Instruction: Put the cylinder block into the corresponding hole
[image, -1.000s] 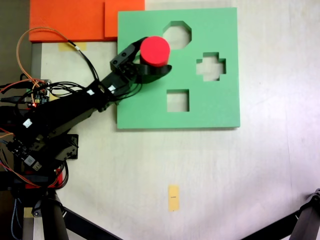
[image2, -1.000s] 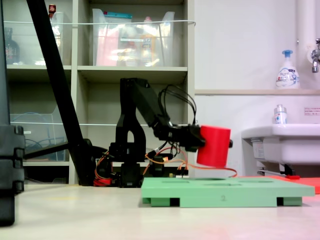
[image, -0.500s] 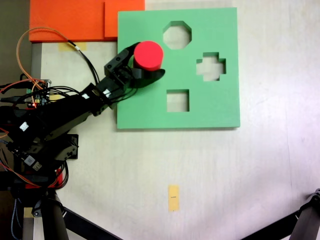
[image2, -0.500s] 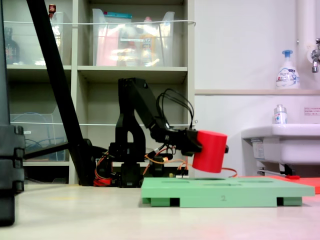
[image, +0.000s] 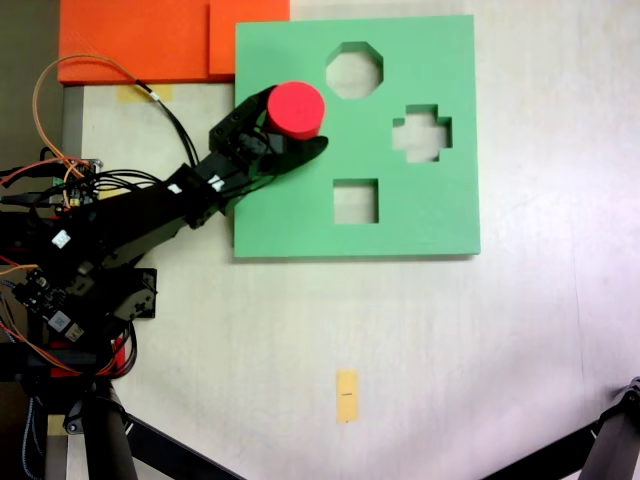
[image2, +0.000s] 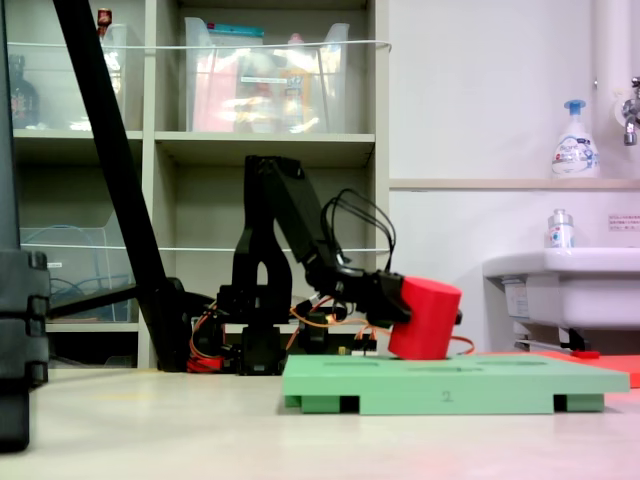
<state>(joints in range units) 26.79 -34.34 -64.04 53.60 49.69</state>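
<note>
Between black fingers (image: 290, 128), tilted cylinder block (image: 296, 110).

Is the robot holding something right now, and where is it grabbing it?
Yes. The gripper holds the red cylinder block by its round side, one jaw on each side, just over the green board.

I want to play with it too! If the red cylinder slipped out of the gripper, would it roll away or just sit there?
The cylinder block is tilted in the gripper, so it might tip onto its round side and roll. Landing on its flat end, it would probably sit still. It looks smooth, so it could be a bit slippery. The green foam board is flat and would not stop it.
</note>
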